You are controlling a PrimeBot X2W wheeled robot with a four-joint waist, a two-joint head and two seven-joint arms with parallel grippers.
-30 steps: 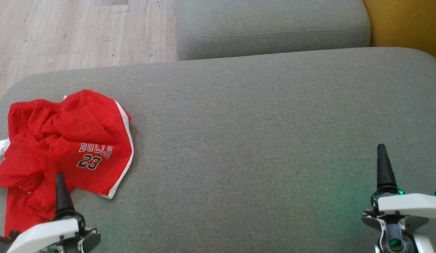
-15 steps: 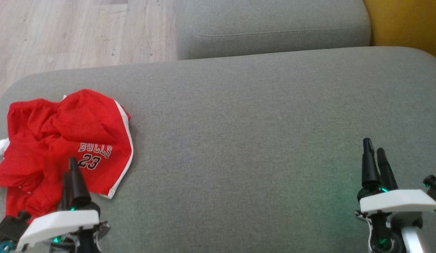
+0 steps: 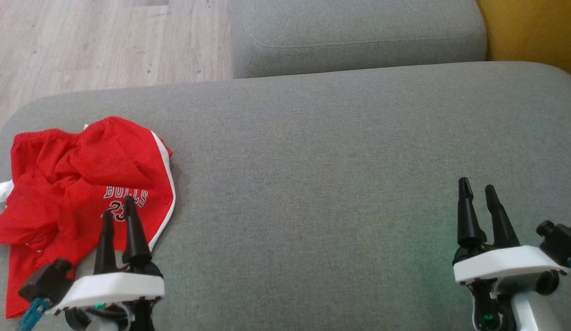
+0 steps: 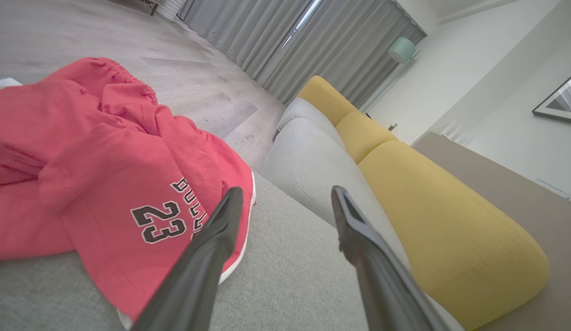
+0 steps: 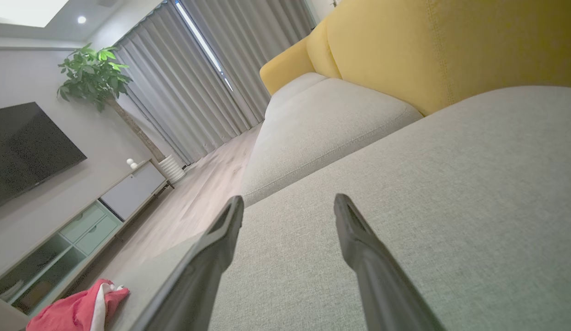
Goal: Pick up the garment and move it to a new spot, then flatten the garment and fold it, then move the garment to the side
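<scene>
The garment (image 3: 73, 184) is a crumpled pair of red shorts with white trim and "BULLS 23" print, lying at the left end of the grey sofa seat (image 3: 313, 184). It also appears in the left wrist view, garment (image 4: 83, 174), and small at the lower left of the right wrist view, garment (image 5: 78, 310). My left gripper (image 3: 118, 206) hovers open over the garment's near right edge, fingertips above the print, holding nothing. Far to the right, my right gripper (image 3: 476, 187) stands open over bare cushion with nothing between its fingers.
A second grey cushion (image 3: 354, 37) sits beyond the seat, with a yellow backrest (image 3: 533, 32) at the right. Wooden floor (image 3: 83, 41) lies past the seat's left and far edges. A TV, cabinet and plant (image 5: 94, 69) stand across the room.
Both arms have come further up into view and turned so both fingers of each show. The left gripper has shifted right and forward over the garment's printed part. The garment lies unchanged.
</scene>
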